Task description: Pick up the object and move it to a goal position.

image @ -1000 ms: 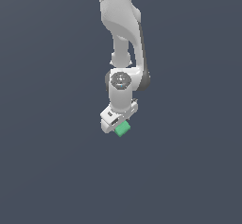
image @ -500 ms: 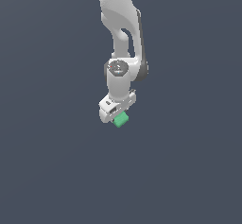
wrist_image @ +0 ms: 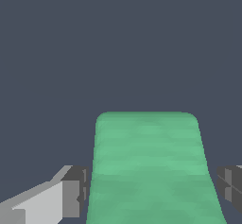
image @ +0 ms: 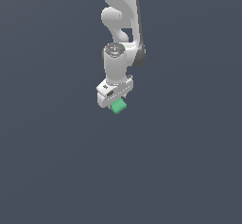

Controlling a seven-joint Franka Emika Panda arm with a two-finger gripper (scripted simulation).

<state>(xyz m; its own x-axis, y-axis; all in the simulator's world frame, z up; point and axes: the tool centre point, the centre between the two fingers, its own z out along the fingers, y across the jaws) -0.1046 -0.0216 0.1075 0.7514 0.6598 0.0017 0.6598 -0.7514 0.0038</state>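
The white arm (image: 120, 24) enters from the upper edge of the exterior view and hangs with its wrist pointing downward. The gripper (image: 115, 101) sits at the lower end of the arm, slightly to the exterior view's left of centre.

The green cube (image: 117, 106) is held in the gripper. In the exterior view it protrudes just below the white gripper body, with its top and two side faces partly visible and its edges turned at an angle to the picture frame. The cube is narrower than the gripper body above it.

In the wrist view the green cube (wrist_image: 150, 166) fills the central area between the fingers (wrist_image: 76, 190). One dark pad with its white finger body lies against one side face of the cube; the second dark pad (wrist_image: 230, 184) lies just beside the opposite face. The fingers are clenched on the cube, one on each side.

The surroundings are a uniform dark grey-blue field (image: 189, 161) in both views. No edge or shadow is visible in it, so the height of the cube above any surface cannot be told.
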